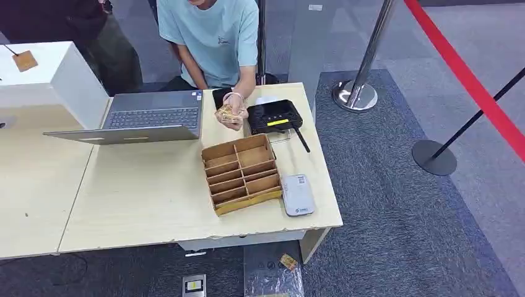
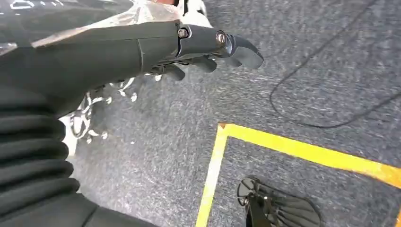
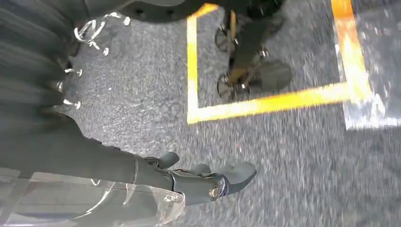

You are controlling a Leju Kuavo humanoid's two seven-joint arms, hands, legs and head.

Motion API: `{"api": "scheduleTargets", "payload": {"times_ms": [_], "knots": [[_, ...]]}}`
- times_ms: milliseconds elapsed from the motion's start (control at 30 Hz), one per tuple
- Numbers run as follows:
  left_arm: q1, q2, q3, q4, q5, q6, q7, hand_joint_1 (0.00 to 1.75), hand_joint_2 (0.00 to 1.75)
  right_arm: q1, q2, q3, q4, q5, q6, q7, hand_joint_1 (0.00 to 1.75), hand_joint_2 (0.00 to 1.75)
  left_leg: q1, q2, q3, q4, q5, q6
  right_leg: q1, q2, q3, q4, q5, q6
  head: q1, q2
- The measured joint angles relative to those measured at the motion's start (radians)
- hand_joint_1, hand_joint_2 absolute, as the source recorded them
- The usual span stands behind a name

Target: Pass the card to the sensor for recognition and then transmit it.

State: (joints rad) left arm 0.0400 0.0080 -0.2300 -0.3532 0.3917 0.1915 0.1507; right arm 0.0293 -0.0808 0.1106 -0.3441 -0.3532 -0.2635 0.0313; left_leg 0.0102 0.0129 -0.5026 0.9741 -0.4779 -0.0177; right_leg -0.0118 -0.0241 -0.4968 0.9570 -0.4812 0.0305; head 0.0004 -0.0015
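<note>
Cards (image 1: 226,113) apparently in person's hand (image 1: 231,115).

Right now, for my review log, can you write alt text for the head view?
A person's hand holds small cards over a light wooden table, beside a black remote controller. Nearer the camera stand an empty wooden divided tray and a white device; an open laptop sits left.
</note>
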Motion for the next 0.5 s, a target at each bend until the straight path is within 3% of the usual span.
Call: {"api": "scheduleTargets", "payload": {"times_ms": [233, 500], "knots": [[-0.033, 0.006, -0.096, 0.021, 0.118, 0.053, 0.080, 0.00, 0.00, -0.040, -0.072, 0.040, 0.057, -0.123, -0.112, 0.025, 0.00, 1.75, -0.001, 0.000, 0.000, 0.000, 0.000, 0.000, -0.001, 0.000, 0.000, 0.000, 0.000, 0.000, 0.000, 0.000], [-0.065, 0.026, -0.200, 0.043, 0.238, 0.105, 0.154, 0.00, 0.00, -0.049, -0.228, 0.073, 0.130, -0.278, -0.224, 0.047, 0.00, 1.75, -0.002, 0.000, 0.000, 0.000, -0.001, 0.002, -0.002, 0.000, 0.000, -0.001, 0.000, 0.000, 0.001, 0.000]]}}
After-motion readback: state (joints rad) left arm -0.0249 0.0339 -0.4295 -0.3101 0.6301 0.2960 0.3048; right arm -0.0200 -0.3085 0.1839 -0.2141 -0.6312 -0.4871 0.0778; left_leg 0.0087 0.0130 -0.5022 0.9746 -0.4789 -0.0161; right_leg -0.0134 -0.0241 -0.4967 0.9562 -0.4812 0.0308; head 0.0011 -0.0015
